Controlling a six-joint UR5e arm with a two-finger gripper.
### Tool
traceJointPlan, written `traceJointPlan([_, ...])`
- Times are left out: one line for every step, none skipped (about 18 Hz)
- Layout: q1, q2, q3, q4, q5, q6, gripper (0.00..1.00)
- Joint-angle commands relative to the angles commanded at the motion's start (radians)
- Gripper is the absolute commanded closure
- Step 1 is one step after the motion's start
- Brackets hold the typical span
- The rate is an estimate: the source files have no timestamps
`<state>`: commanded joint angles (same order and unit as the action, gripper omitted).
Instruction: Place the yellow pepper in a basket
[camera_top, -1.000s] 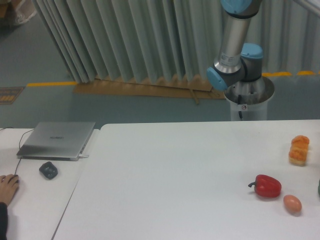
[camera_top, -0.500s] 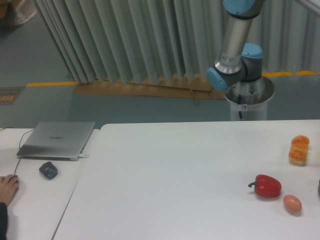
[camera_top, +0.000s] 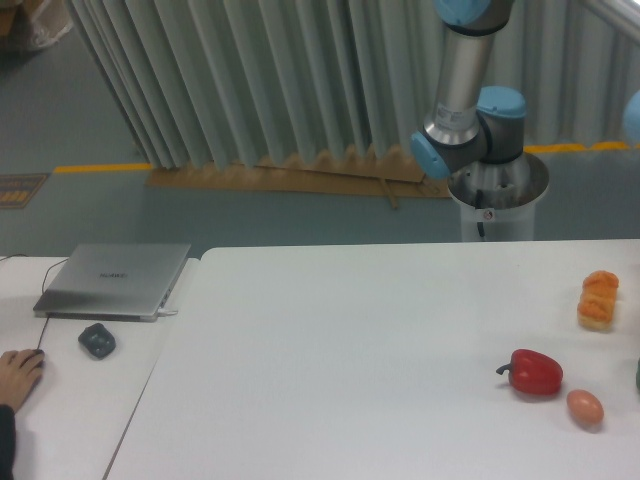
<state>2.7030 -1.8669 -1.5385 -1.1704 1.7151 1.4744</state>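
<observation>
The yellow pepper is out of view, and so is any basket. Of the arm I see only its base and lower links (camera_top: 468, 120) rising behind the table's far right edge and leaving the top of the frame. A blue joint cap (camera_top: 633, 115) peeks in at the right border. The gripper itself is out of the frame.
On the white table (camera_top: 350, 350) at the right lie a red bell pepper (camera_top: 533, 372), a brown egg-shaped item (camera_top: 585, 407) and an orange lumpy oblong item (camera_top: 598, 299). To the left sit a closed laptop (camera_top: 115, 279), a dark mouse-like object (camera_top: 96, 340) and a person's hand (camera_top: 18, 375).
The arm's upright link has leaned slightly left, and a blue joint has come into view at the right border. The hand at the left has shifted a little.
</observation>
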Motion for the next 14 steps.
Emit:
traceJointPlan([-0.012, 0.015, -0.012, -0.027, -0.014, -0.012, 0.0])
traceJointPlan([-0.02, 0.043, -0.025, -0.067, -0.034, -0.014, 0.0])
traceJointPlan([-0.02, 0.069, -0.038, -0.107, -0.072, -0.013, 0.0])
traceJointPlan([-0.022, 0.081, -0.042, -0.147, -0.128, -0.011, 0.0])
traceJointPlan([-0.034, 0.092, -0.045, -0.211, -0.171, -0.011, 0.0])
traceJointPlan([-0.052, 0.098, -0.045, -0.245, -0.178, -0.014, 0.0])
traceJointPlan([-0.069, 0.098, -0.045, -0.264, -0.18, -0.016, 0.0])
traceJointPlan([-0.08, 0.1, -0.046, -0.272, -0.186, -0.019, 0.0])
traceJointPlan([-0.098, 0.106, -0.046, -0.276, -0.212, -0.019, 0.0])
traceJointPlan([-0.11, 0.117, -0.054, -0.276, -0.229, -0.023, 0.0])
traceJointPlan([-0.115, 0.129, -0.066, -0.276, -0.233, -0.045, 0.0])
traceJointPlan([-0.132, 0.134, -0.078, -0.272, -0.236, -0.072, 0.0])
traceJointPlan([-0.14, 0.135, -0.077, -0.272, -0.236, -0.075, 0.0])
traceJointPlan([-0.141, 0.134, -0.077, -0.27, -0.238, -0.077, 0.0])
